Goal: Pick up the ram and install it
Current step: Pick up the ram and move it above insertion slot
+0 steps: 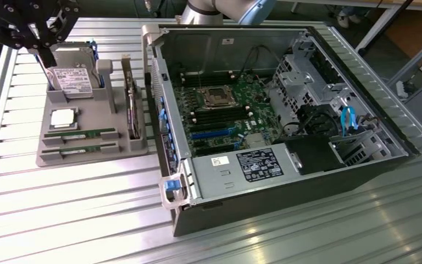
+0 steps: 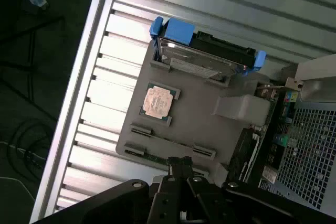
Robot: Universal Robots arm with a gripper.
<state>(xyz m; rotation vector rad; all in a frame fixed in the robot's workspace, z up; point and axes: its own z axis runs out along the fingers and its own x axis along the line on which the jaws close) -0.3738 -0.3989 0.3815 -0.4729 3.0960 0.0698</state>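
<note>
Pincer (image 2: 178,164) is clenched, fingertips pressed together with nothing between them, so it's empty. It hangs high over the grey parts tray (image 2: 197,114) and touches nothing. In the wrist view the tips line up over the ram (image 2: 153,157), the outer of two green sticks lying flat in the tray's slots. I read that as line of sight only, with clear air between tips and board. The ram's long axis runs crosswise to the way the pincer points, so the stick passes under the tips side to side, not lengthwise away from them. The twin stick (image 2: 172,141) lies parallel, one slot further out from the pincer. Beyond it is the processor chip (image 2: 159,102), then the hard drive (image 2: 202,59) in its blue bracket at the tray's far end. The exterior view puts the pincer up over the hard-drive end. So my judgement of the real offset is that the ram is down and back along the tray from the tips, toward the end away from the drive. The upright expansion card (image 1: 132,107) stands to the side of both sticks, between them and the open PC case (image 1: 284,110). Both sticks sit in the tray, so nothing is picked or installed yet. There's only one arm here, so no choice of side.
</note>
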